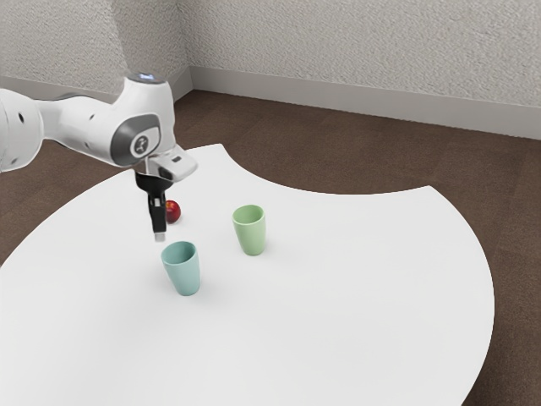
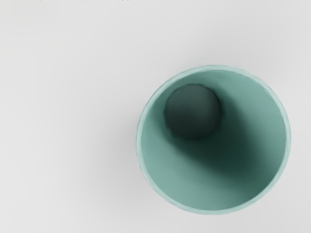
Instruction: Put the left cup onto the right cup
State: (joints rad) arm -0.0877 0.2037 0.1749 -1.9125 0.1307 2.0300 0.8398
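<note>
You have two cups on a single white worktop (image 1: 363, 338) in the exterior view, one teal cup (image 1: 182, 269) and one green cup (image 1: 249, 230), a pair of the same kind in two colours. You also have one small red round object (image 1: 172, 211), the only item of its sort, which brings your count of loose things to three, and one white robot arm (image 1: 84, 127) reaches in over them. From the wrist view you can count one cup, the teal cup (image 2: 243, 165), seen from above on that one worktop (image 2: 63, 121).
</note>
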